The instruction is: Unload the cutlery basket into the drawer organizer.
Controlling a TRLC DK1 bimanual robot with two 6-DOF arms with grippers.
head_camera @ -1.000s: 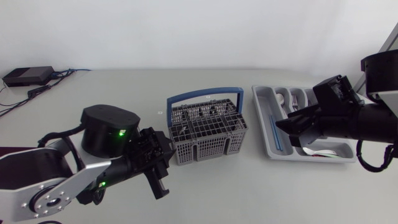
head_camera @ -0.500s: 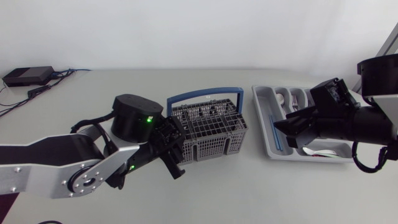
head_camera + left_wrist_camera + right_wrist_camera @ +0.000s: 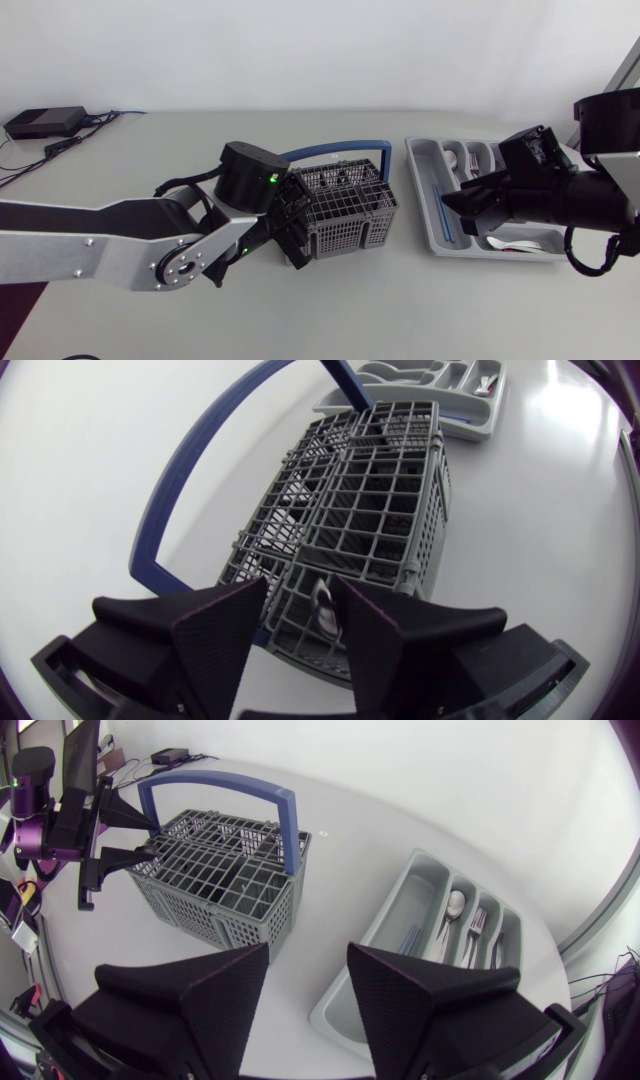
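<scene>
Two arms, fingers spread and empty: left gripper at the grey cutlery basket's end; right gripper over the drawer organizer.

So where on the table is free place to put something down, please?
The table is bare along its near side, in front of the cutlery basket and the drawer organizer, and in the strip between them. Crowded: the basket's end at the left gripper, and the organizer under the right gripper.

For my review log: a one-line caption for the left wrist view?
Open left gripper at the near end of the grey cutlery basket, its blue handle raised, drawer organizer beyond.
</scene>
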